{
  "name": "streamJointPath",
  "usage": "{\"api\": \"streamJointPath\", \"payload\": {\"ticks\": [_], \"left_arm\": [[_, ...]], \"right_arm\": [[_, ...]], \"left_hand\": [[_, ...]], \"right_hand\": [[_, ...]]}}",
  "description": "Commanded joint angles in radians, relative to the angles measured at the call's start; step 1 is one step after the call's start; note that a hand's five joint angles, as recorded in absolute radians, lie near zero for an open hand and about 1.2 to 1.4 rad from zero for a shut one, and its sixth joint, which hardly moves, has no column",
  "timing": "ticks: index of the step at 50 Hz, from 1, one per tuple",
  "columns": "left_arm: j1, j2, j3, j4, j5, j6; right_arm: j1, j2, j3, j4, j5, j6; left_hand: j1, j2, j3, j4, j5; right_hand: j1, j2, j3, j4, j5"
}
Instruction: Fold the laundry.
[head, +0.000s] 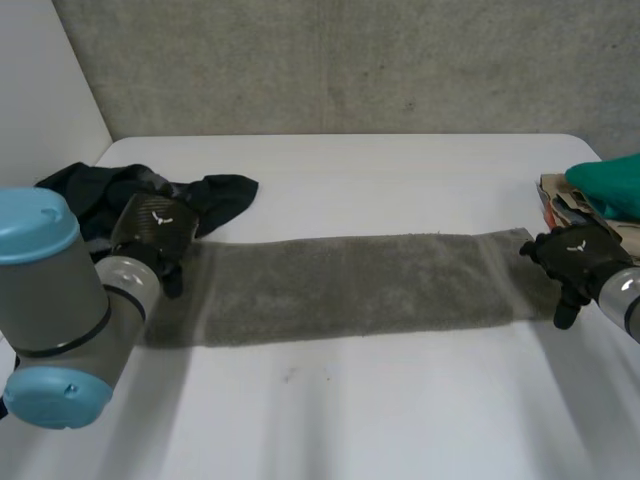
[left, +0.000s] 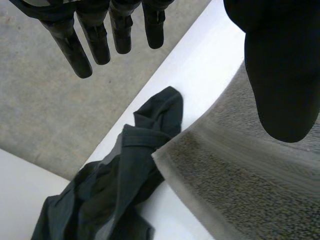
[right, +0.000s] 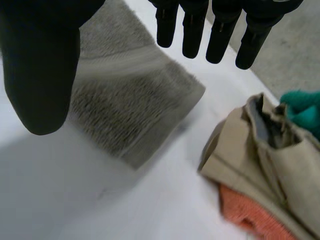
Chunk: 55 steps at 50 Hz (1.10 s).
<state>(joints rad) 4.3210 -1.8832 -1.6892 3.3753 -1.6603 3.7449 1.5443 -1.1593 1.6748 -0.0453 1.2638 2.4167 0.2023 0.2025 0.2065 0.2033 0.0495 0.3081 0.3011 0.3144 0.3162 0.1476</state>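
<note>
Head view | grey towel (head: 350, 285) lay stretched flat | left hand (head: 150, 232) at one towel end, fingers wide, empty | right hand (head: 578, 258) at other end, likewise (dark garment (head: 215, 195) touched the left-hand end)

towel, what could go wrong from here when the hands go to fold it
The dark garment lies right beside a corner of the towel by the open left hand, so it may get grabbed too. The clothes pile sits close to the open right hand and could be knocked.
</note>
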Motion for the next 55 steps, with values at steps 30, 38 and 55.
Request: {"api": "streamJointPath", "payload": {"ticks": [30,38,55], "left_arm": [[-0.017,0.036,-0.047,0.030,0.021,-0.002],[-0.011,0.084,-0.066,0.030,0.019,-0.002],[0.008,0.147,-0.109,0.030,0.021,-0.002]], "right_arm": [[-0.359,-0.055,0.022,-0.045,-0.001,-0.203],[-0.018,-0.171,-0.053,-0.071,0.040,-0.059],[0.787,0.165,-0.195,-0.294,-0.058,-0.010]], "left_hand": [[-0.012,-0.012,-0.017,-0.013,-0.034],[-0.015,-0.015,-0.019,-0.016,-0.037],[-0.015,-0.015,-0.019,-0.016,-0.037]], "right_hand": [[1.088,1.095,1.082,1.080,1.074],[1.088,1.095,1.082,1.080,1.074],[1.088,1.095,1.082,1.080,1.074]]}}
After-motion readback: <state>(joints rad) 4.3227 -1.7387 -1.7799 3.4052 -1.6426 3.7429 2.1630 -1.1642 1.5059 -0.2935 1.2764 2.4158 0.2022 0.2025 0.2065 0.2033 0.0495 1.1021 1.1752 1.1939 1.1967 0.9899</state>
